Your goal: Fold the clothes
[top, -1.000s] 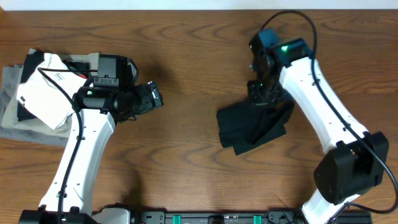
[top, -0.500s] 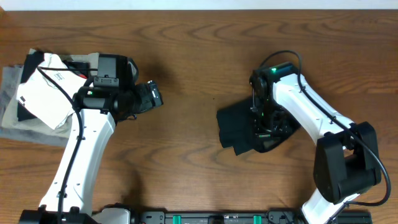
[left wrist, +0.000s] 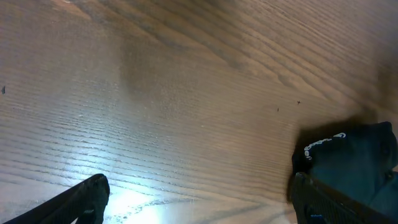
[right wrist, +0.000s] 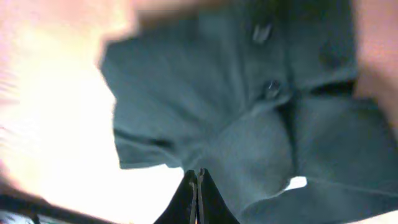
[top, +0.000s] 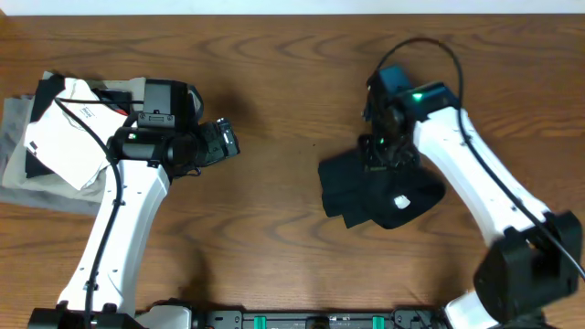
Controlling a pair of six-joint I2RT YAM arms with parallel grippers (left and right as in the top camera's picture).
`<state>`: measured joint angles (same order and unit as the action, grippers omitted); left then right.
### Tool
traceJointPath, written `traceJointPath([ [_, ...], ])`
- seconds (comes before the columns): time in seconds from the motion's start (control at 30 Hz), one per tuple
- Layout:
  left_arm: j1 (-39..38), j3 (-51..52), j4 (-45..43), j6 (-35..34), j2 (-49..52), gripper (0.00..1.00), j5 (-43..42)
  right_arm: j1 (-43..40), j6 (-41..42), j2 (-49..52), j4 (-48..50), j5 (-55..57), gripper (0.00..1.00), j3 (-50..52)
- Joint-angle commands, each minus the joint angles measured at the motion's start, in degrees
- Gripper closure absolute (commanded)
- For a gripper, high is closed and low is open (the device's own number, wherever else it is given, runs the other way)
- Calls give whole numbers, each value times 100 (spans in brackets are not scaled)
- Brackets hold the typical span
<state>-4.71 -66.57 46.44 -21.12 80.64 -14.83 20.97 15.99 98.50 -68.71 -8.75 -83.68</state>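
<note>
A dark teal garment (top: 375, 194) lies crumpled and partly folded on the wooden table (top: 274, 228), with a small white label facing up. It fills the right wrist view (right wrist: 249, 106) and shows at the right edge of the left wrist view (left wrist: 357, 158). My right gripper (top: 378, 153) hovers over the garment's far edge. Its fingers (right wrist: 198, 177) are pressed together, with no cloth seen between them. My left gripper (top: 224, 142) is open and empty over bare wood, well left of the garment; its fingers (left wrist: 199, 199) are spread wide.
A pile of folded clothes, grey and black with a white piece (top: 64, 128) on top, sits at the table's left edge behind the left arm. Bare wood lies between the two arms and along the front.
The right gripper dipped down onto the garment, then rose back toward its far edge. The garment now lies spread further right with its label showing. The left arm has not moved.
</note>
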Motion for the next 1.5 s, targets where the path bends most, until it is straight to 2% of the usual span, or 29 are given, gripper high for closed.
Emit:
traceJointPath([
  [0.0, 9, 0, -22, 52, 61, 6, 57, -157, 63, -42, 90, 153, 99, -46],
  [0.23, 9, 0, -44, 52, 61, 6, 57, -50, 203, 459, 466, 109, 99, 466],
  [0.37, 9, 0, -46, 52, 61, 6, 57, 109, 199, 763, 787, -446, 99, 763],
  [0.67, 9, 0, -52, 50, 61, 6, 57, 719, 243, 1294, 1182, -761, 99, 1410],
  [0.87, 9, 0, -48, 52, 61, 6, 57, 909, 435, 1281, 1703, -970, 99, 1311],
  [1.0, 9, 0, -46, 52, 61, 6, 57, 907, 433, 1283, 2124, -1670, 99, 1276],
  [1.23, 9, 0, -46, 52, 61, 6, 57, 813, 431, 1268, 2133, -1572, 99, 1172],
  [1.47, 9, 0, -44, 52, 61, 6, 57, 293, 175, 931, 1095, -1128, 99, 138],
])
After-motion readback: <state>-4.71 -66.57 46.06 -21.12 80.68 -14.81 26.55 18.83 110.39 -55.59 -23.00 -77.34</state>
